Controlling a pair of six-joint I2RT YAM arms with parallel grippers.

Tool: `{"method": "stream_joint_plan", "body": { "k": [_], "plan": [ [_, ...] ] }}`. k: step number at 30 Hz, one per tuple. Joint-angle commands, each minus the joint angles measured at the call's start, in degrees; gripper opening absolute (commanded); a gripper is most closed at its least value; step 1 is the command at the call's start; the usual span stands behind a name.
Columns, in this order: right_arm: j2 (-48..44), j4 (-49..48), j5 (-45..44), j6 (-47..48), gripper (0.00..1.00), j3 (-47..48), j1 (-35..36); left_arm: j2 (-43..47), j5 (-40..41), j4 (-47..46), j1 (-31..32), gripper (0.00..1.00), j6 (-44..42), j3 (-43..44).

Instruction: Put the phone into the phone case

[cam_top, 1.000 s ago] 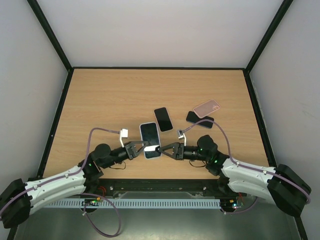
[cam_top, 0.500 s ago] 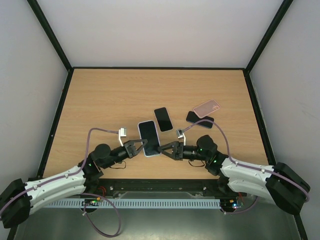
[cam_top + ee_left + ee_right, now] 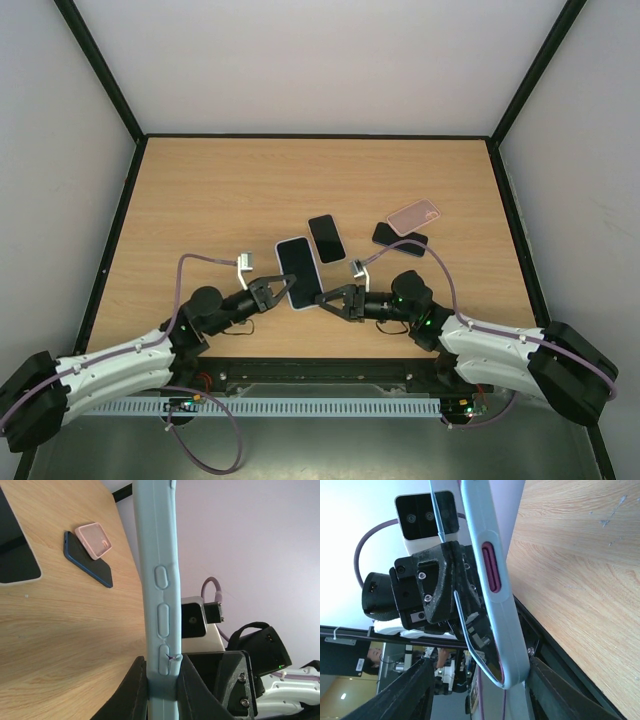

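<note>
Your left gripper [image 3: 278, 290] is clamped on the phone case [image 3: 159, 580] edge, centre frame. The phone [image 3: 297, 262] lies in it, long axis running up-frame from both grippers. Your right gripper [image 3: 322, 299] is half-spread around the lower right corner, probably not pressing. That corner's next.

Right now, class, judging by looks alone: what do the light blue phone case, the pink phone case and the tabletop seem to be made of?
Light blue phone case: probably soft matte silicone or rubber; moulded button bumps, no glare. Pink phone case: likely the same, matte. Tabletop: wood or wood-look laminate; visible grain.
</note>
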State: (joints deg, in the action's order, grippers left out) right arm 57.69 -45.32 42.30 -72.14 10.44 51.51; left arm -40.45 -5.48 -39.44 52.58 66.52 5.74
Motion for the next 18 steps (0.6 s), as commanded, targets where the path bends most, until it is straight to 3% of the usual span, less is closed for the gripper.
{"method": "stream_joint_plan", "body": {
  "k": [1, 2, 5, 9, 13, 18],
  "plan": [
    [-0.2, -2.5, -1.3, 0.4, 0.48, 1.5, 0.4, -1.2, 0.0, -4.9, -0.4, 0.02, 0.6, 1.4],
    [-0.1, -2.4, -1.6, 0.4, 0.46, 1.7, 0.4, -1.8, -0.4, -4.6, -0.4, 0.02, 0.5, 1.6],
    [0.5, -3.1, -1.9, 0.0, 0.23, 2.2, 0.4, -3.0, -0.5, -3.4, -0.4, 0.02, 0.0, 2.5],
    [-0.7, -2.8, -2.9, -1.4, 0.04, 2.4, 0.4, -3.7, 2.9, 7.8, -0.4, 0.02, -4.8, 5.6],
    [-3.2, 4.8, -5.5, 0.6, 0.02, 3.9, 0.4, -5.1, 4.7, 14.7, -0.5, 0.02, -7.0, 7.3],
    [-2.9, 10.6, -7.8, 2.7, 0.02, 4.4, 0.4, -6.5, 3.3, 15.8, -0.4, 0.03, -6.7, 8.5]
  ]
}}
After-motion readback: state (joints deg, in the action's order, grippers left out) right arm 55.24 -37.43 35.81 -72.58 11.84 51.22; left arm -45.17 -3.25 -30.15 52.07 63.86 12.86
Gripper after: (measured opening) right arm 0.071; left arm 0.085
